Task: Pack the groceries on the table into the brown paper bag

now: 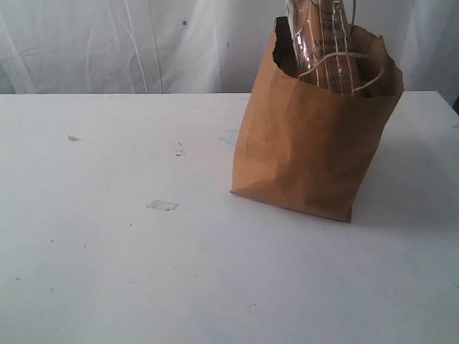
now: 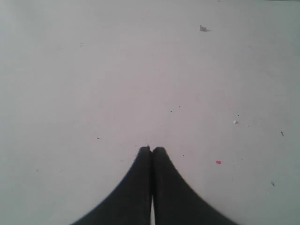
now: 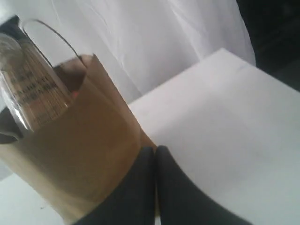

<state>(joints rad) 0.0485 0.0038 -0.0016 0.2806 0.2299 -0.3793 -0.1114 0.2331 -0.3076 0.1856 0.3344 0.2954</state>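
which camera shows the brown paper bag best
The exterior view: the brown paper bag shows whole, mouth to base, with the spaghetti pack poking out. The right wrist view shows only part of its side and rim; the left wrist view shows only table.

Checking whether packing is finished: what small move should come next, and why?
Probably draw the right hand away from the brown paper bag: it is shut, empty, close beside it; the spaghetti pack stands inside, and nothing else shows on the table.
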